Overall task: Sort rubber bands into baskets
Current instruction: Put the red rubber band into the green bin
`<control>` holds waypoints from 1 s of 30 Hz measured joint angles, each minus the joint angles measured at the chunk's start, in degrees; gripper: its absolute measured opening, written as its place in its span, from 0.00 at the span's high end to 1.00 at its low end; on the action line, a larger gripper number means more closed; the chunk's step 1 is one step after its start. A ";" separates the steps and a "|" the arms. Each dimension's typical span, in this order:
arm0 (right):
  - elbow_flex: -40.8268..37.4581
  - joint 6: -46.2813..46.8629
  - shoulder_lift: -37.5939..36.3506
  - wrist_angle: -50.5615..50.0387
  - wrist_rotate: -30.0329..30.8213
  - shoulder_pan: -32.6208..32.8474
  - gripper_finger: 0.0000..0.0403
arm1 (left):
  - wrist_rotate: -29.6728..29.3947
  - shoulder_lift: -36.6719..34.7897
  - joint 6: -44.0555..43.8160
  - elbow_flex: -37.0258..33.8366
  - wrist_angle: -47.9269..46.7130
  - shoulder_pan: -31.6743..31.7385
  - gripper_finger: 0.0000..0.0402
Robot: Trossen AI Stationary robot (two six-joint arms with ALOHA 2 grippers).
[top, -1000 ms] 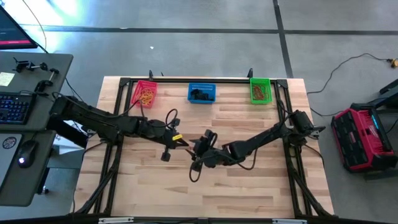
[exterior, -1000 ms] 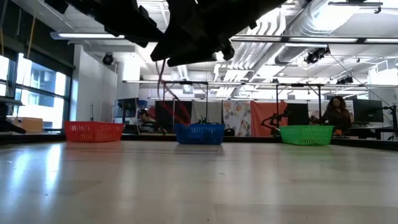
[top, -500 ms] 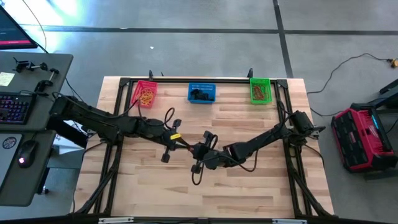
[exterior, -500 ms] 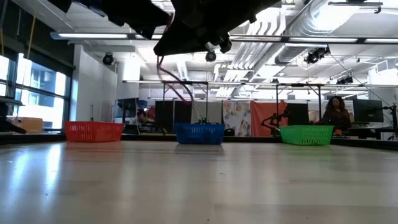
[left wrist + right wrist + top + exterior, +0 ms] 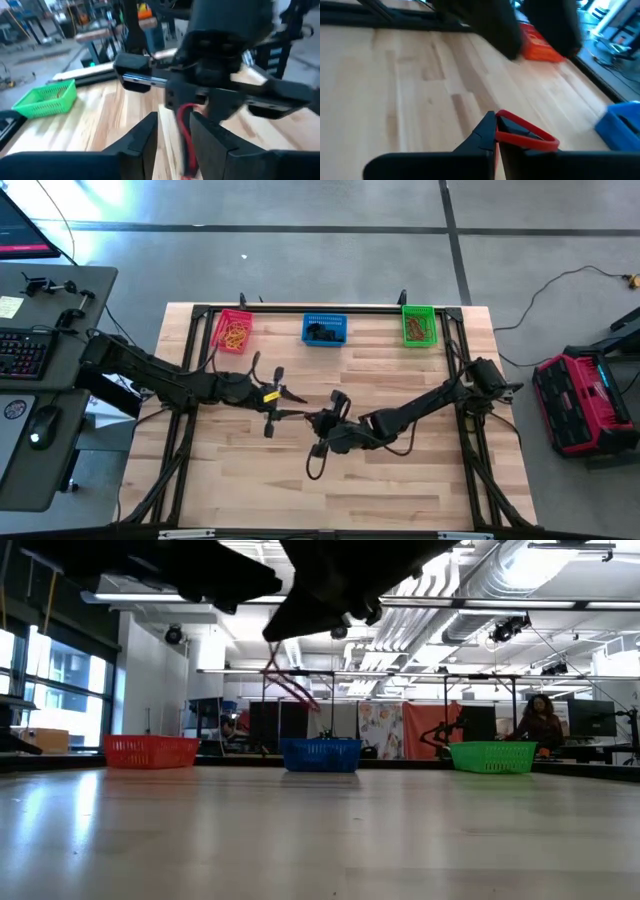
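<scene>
Pinching a red-orange rubber band (image 5: 526, 134) above mid-surface, the right gripper (image 5: 318, 421) is facing the left gripper (image 5: 283, 402), whose fingers are apart. Baskets are lining the butcher-block surface (image 5: 400, 480)'s far edge.

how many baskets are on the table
3, in a row along the far edge: red basket toward the left arm's side, blue basket in the middle, green basket toward the right arm's side.
</scene>
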 joint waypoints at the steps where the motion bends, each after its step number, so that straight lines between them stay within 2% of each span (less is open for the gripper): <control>1: 0.00 0.63 -0.48 -1.54 0.30 -0.26 1.00 | 0.00 -0.02 -0.07 -1.24 2.57 0.00 0.73; 5: 0.00 2.86 -4.21 -10.67 3.01 -1.52 1.00 | 0.02 -0.02 -1.32 -5.21 12.66 0.01 0.72; 8: 0.00 3.52 -8.09 -18.12 5.64 -2.86 1.00 | 0.07 -0.04 -1.86 -6.90 15.93 0.09 0.72; 18: 0.00 5.26 -18.77 -41.64 9.21 -13.01 1.00 | 0.04 -0.04 -2.03 -7.07 15.53 0.09 0.72; 30: -0.02 14.96 -27.09 -64.08 14.75 -25.48 1.00 | 0.00 -0.04 -3.06 -7.09 14.97 0.09 0.72</control>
